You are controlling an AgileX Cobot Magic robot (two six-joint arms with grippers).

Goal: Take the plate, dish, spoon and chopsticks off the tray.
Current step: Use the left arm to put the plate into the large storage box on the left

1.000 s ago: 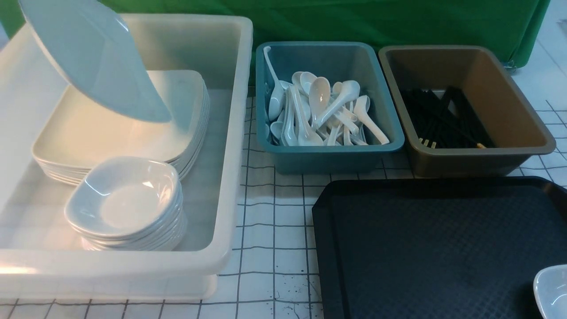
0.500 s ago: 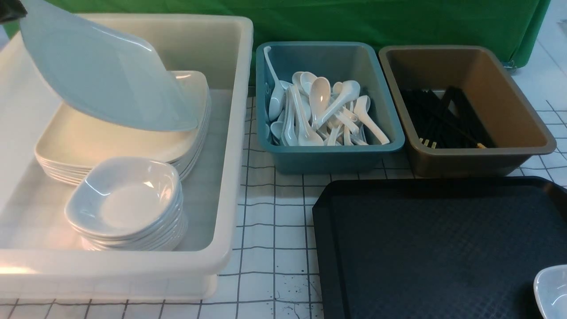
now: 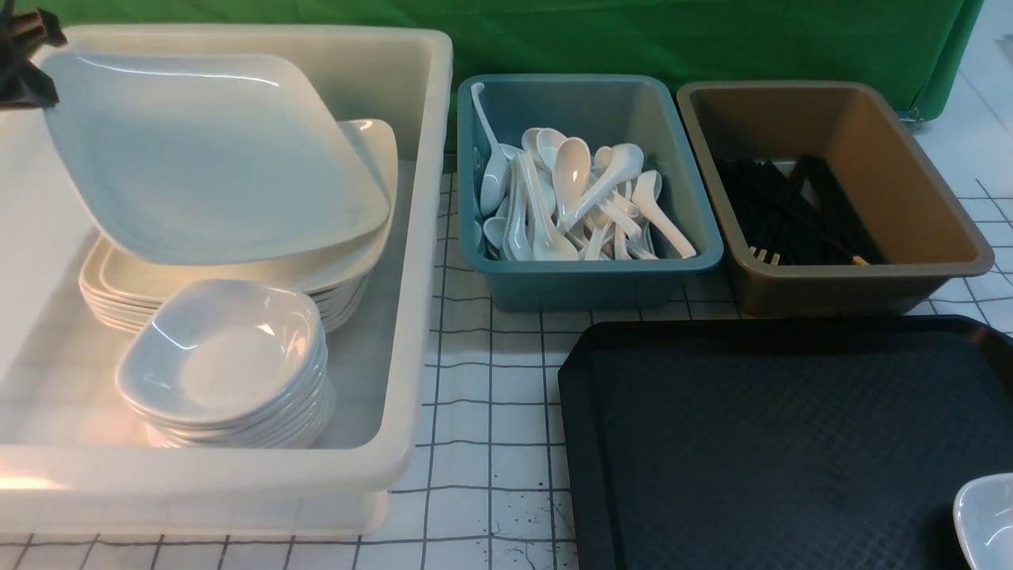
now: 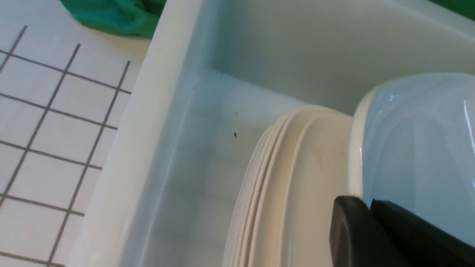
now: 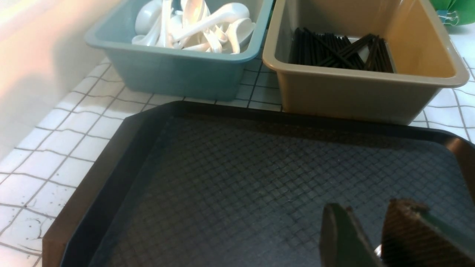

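My left gripper [image 3: 24, 67] is shut on the corner of the large white plate [image 3: 206, 158]. It holds the plate clearly tilted over the stack of plates [image 3: 237, 273] in the white tub [image 3: 411, 237]. In the left wrist view my fingertips [image 4: 365, 202] pinch the plate's rim [image 4: 415, 148] above the stack [image 4: 297, 178]. The small white dish [image 3: 985, 518] sits at the near right corner of the black tray [image 3: 791, 443]. My right gripper [image 5: 367, 226] hangs well above the tray [image 5: 241, 178], its jaws a small gap apart and empty. No spoon or chopsticks show on the tray.
A stack of small dishes [image 3: 225, 364] stands in the tub's near part. A teal tub [image 3: 586, 277] holds several spoons and a brown tub [image 3: 855, 285] holds several chopsticks, both just behind the tray. A green cloth hangs at the back.
My left gripper has lowered the plate from a steep tilt to a lesser tilt over the stack. The top of the stack has shifted a little to the right. The dish has not moved.
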